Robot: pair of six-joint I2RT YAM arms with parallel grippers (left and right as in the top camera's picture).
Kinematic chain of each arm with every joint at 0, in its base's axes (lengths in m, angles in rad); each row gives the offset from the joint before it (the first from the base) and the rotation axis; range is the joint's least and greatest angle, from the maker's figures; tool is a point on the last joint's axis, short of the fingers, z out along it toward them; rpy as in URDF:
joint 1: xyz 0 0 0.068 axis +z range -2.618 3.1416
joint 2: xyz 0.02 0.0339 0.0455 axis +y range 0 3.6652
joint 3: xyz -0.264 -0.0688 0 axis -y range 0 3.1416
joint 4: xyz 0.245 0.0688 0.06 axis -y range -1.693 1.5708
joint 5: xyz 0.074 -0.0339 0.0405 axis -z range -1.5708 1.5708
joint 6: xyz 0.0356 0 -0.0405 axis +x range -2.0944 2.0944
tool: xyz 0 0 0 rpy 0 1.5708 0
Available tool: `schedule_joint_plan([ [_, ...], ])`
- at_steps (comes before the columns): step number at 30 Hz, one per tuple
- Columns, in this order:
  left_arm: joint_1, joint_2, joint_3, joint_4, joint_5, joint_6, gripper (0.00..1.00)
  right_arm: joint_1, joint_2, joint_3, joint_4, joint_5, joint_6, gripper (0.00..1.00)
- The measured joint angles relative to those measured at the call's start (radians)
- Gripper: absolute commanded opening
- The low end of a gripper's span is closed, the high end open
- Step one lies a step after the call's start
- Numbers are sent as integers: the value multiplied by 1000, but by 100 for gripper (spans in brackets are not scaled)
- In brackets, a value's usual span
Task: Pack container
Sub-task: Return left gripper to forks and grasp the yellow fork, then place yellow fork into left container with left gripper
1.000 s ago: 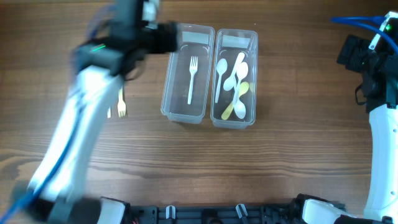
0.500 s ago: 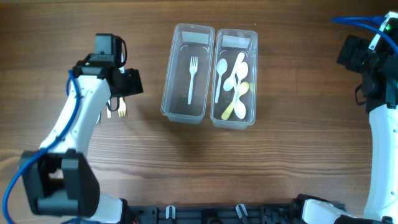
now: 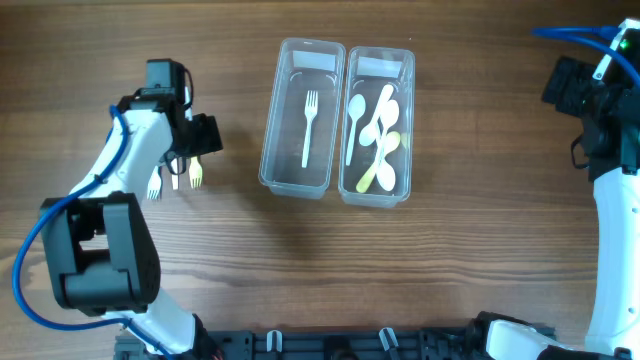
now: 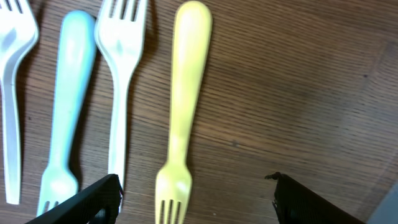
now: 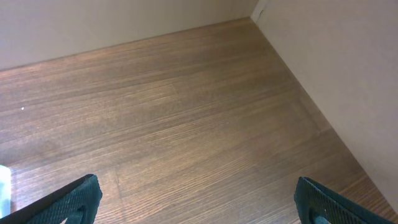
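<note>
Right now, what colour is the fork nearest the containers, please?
The fork is yellow, clearest in the left wrist view.

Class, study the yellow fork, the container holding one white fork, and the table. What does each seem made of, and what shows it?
Yellow fork: probably plastic, smooth matte, one even colour. Container: clear, slightly glossy plastic; the wood shows through it. Table: wood or wood-look laminate, by its grain.

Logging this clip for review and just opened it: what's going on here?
The left gripper hovers open over a row of loose forks on the table, roughly above the yellow fork. A light blue fork and two white forks lie beside it. Nothing is held. One clear container has a single fork, and the neighbouring container holds spoons. The right gripper is open and empty, off to the side.
</note>
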Motion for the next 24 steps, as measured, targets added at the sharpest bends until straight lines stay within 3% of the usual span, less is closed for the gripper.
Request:
schedule_joint_plan([
  [6, 20, 9, 0, 14, 70, 72, 79, 0, 0, 0, 0, 0, 0, 100],
  [17, 20, 139, 0, 47, 82, 95, 78, 0, 0, 0, 0, 0, 0, 100],
  [18, 20, 140, 0, 50, 82, 95, 72, 0, 0, 0, 0, 0, 0, 100],
  [19, 20, 140, 0, 51, 82, 94, 39, 0, 0, 0, 0, 0, 0, 100],
  [20, 20, 142, 1, 54, 81, 98, 22, 0, 0, 0, 0, 0, 0, 100],
  [24, 20, 146, 1, 55, 82, 98, 5, 0, 0, 0, 0, 0, 0, 100],
])
